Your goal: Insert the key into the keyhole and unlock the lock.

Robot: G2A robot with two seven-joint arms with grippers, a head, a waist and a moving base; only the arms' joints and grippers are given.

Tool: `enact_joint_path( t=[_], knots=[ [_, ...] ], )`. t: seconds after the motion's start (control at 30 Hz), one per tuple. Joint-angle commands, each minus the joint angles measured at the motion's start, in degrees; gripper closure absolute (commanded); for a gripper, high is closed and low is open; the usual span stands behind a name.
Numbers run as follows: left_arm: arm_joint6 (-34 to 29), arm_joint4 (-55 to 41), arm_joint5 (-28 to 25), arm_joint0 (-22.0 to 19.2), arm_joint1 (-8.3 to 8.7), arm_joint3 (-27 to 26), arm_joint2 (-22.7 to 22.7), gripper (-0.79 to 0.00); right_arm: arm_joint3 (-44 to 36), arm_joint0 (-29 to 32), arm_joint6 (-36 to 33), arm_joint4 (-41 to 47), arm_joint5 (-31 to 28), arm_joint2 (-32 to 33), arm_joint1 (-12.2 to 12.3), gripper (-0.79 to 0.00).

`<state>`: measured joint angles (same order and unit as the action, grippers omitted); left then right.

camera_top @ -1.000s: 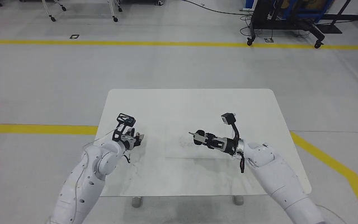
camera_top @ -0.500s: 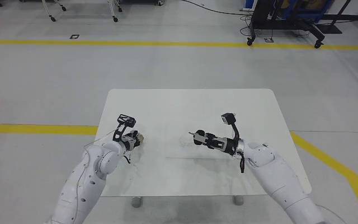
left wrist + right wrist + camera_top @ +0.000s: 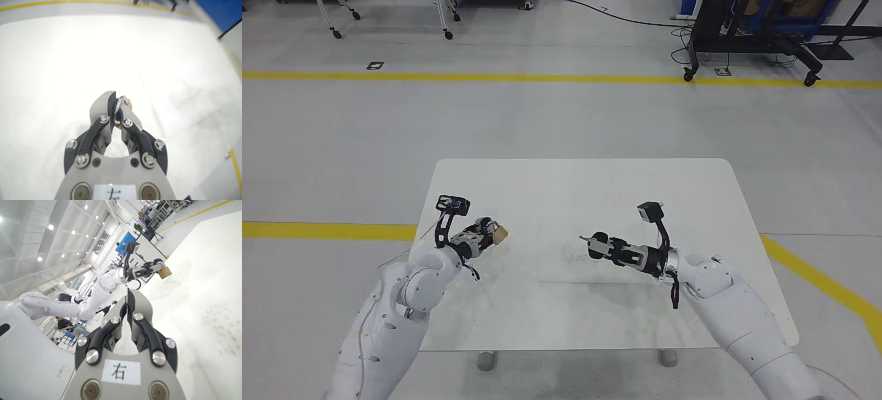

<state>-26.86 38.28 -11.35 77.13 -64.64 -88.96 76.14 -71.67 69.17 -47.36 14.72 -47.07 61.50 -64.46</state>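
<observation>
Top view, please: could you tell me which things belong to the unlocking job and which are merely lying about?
Job in hand:
- lock, held in the left gripper
- key, held in the right gripper

Just around:
- table
- yellow floor line
- wheeled black frame on the floor beyond

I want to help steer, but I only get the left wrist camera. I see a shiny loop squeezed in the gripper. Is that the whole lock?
Observer: No. The right wrist view shows the brass body of the lock poking out past the left gripper, apparently clear of the table.
Operator: Where's the key?
Observer: The top view shows the key, a thin sliver, pinched in the right gripper.
Operator: Is it in the keyhole yet?
Observer: No. In the top view, bare table lies between key and lock.
</observation>
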Motion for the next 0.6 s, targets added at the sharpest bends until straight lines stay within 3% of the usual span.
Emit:
enact_joint_path(
  t=[0.0, 0.3, 0.43, 0.57],
  knots=[
    [6.2, -13.5, -4.9, 0.9, -0.43, -0.1, 1.8, 0.000, 0.0, 0.0, 0.0, 0.0, 0.0, 0.0, 0.0, 0.000],
    [7.6, -18.8, -5.7, 1.7, -0.71, 0.0, 1.9, 0.000, 0.0, 0.0, 0.0, 0.0, 0.0, 0.0, 0.0, 0.000],
    [3.9, -42.4, -2.3, 1.3, -2.01, 2.5, 0.2, 0.000, 1.1, -0.9, 2.3, -0.1, 1.8, -3.4, -1.1, 0.000],
    [-3.4, -65.7, 5.7, -1.8, -3.21, 8.3, -0.9, 0.000, 4.0, -4.5, 5.5, 1.3, 0.6, -8.3, -3.2, 0.000]
  ],
)
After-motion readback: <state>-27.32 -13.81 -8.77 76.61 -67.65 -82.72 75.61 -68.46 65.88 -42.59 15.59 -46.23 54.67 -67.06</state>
